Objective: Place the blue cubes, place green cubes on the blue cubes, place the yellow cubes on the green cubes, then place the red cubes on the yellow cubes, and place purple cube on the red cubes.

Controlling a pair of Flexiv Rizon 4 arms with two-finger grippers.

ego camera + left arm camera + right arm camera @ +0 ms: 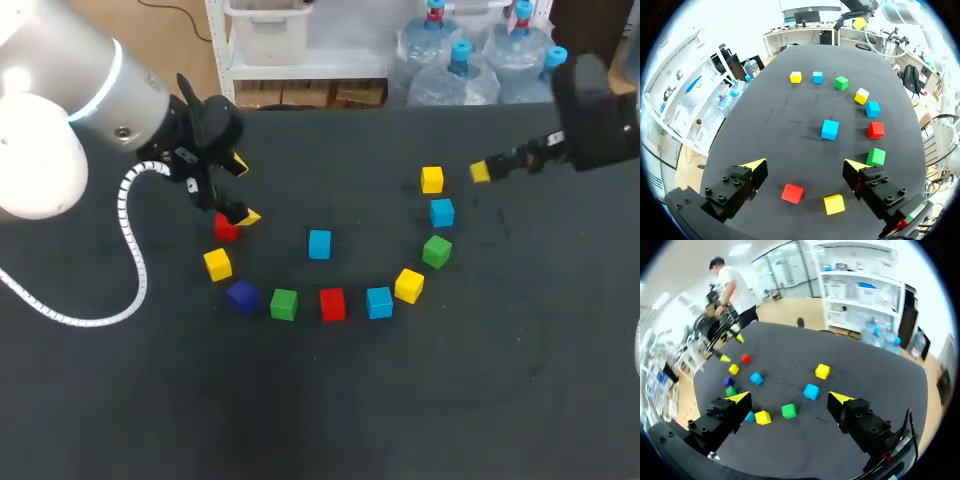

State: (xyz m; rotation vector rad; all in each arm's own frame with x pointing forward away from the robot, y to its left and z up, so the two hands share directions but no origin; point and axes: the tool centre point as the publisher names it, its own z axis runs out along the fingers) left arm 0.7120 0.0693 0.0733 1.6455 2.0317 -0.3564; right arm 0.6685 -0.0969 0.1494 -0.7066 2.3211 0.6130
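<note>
My left hand (805, 166) is released, fingers wide either side of the red cube (792, 193), not touching. The wrist view shows it whole; overhead my hand half hides it, 9 o'clock from the middle blue cube (319, 243). My right hand (789, 399) is released too.

Landmark: lone centre blue cube (319, 244) on dark table (300, 420). Left of it, left gripper (243, 190), yellow tips spread, hanging over upper red cube (226, 229). Curving below it, left to right: first yellow cube (217, 264), purple cube (242, 296), first green cube (284, 304), lower red cube (332, 304), second blue cube (379, 302), second yellow cube (408, 285). Right of it, rising: second green cube (436, 251), third blue cube (442, 212), third yellow cube (432, 180). Right gripper (482, 172) farther right, beside that last cube.
</note>
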